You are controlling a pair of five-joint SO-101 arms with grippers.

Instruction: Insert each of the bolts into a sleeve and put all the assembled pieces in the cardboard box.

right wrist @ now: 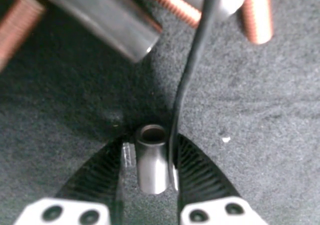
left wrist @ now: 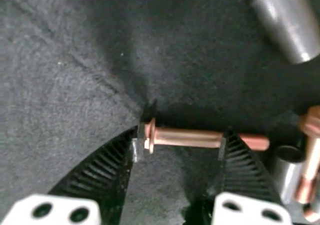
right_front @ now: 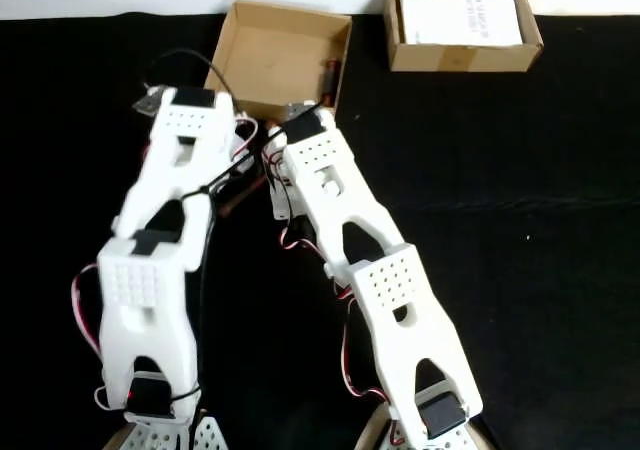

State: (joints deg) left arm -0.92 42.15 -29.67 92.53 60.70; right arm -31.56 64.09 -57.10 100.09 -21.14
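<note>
In the left wrist view a copper bolt (left wrist: 200,137) lies crosswise on the black cloth between my left gripper's (left wrist: 180,147) open fingers. Its head touches one fingertip and its shaft passes the other. My right gripper (right wrist: 150,160) is shut on a grey sleeve (right wrist: 151,157), whose open end faces up toward the wrist camera. The open cardboard box (right_front: 275,60) stands at the back, just beyond both arms. A dark reddish piece (right_front: 328,70) lies against its right wall.
Loose sleeves (right wrist: 100,17) (left wrist: 282,20) and copper bolts (right wrist: 257,15) lie close to both grippers. One sleeve (left wrist: 285,172) has a bolt (left wrist: 310,155) beside it. A black cable (right wrist: 195,60) hangs across the right gripper. A second box (right_front: 462,28) holding paper stands back right.
</note>
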